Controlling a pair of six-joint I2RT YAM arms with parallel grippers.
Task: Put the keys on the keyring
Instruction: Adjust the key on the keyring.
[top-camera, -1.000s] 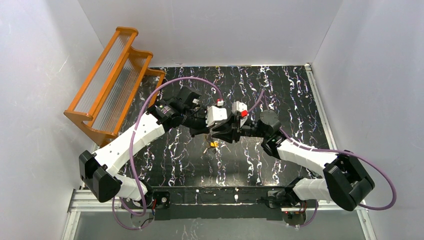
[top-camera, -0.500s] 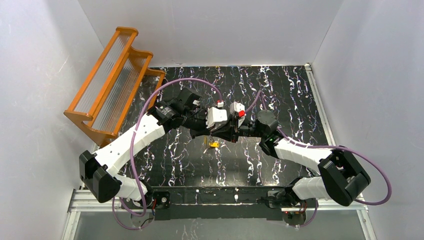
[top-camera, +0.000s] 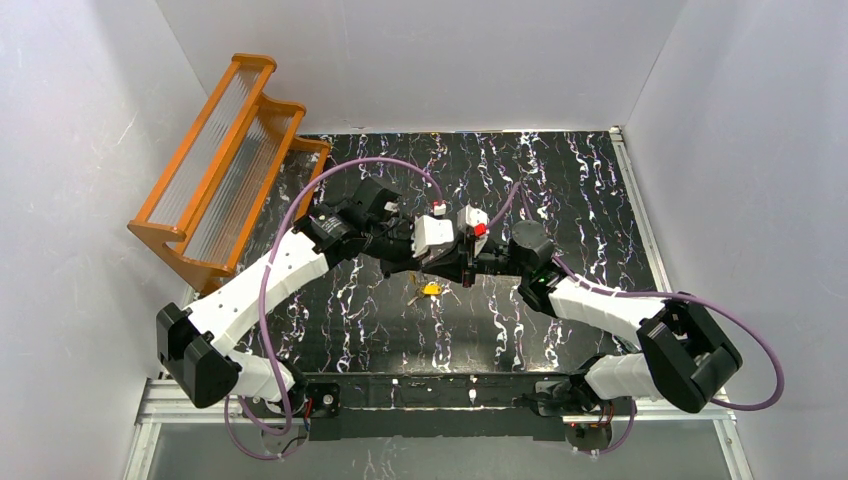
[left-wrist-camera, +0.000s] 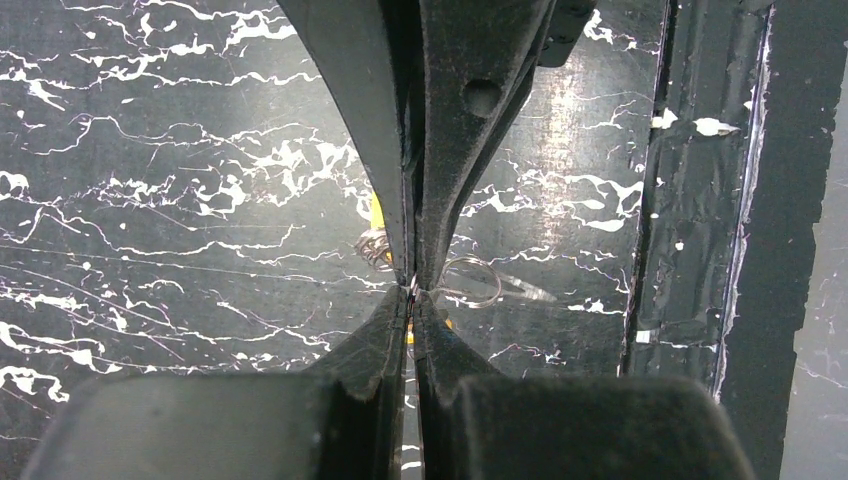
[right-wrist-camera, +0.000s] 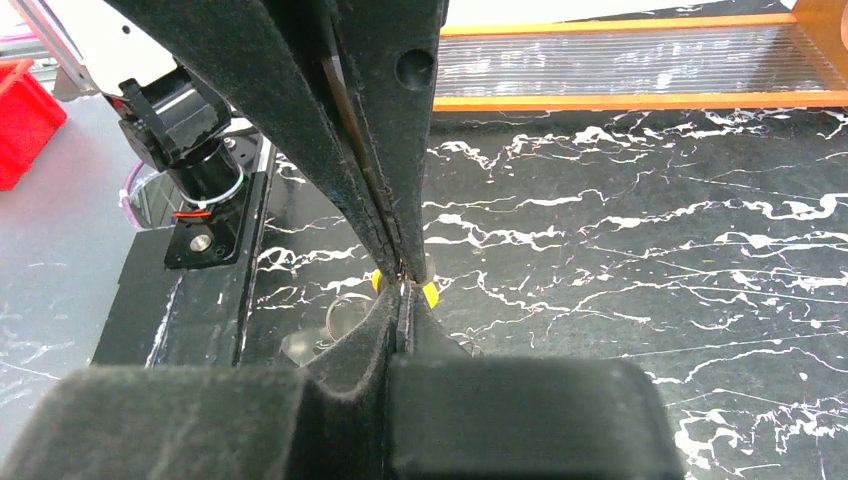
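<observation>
Sliding leftward, the right gripper (right-wrist-camera: 402, 280) has clamped shut, its catch unclear, tip to tip with the closed left gripper (left-wrist-camera: 412, 288), which seems to pinch the thin silvery wire keyring (left-wrist-camera: 472, 283); small yellow-headed metal keys (top-camera: 430, 289) sit directly beneath both tips.

- table (top-camera: 600, 200): black, with white marble-like veining
- keys (top-camera: 431, 289): yellow-orange heads
- keyring (left-wrist-camera: 475, 285): thin, silvery-grey
- rack (top-camera: 215, 160): orange frame, clear ribbed panels
- arms (top-camera: 290, 265): white shells, black joints
- cables (top-camera: 370, 160): purple
</observation>
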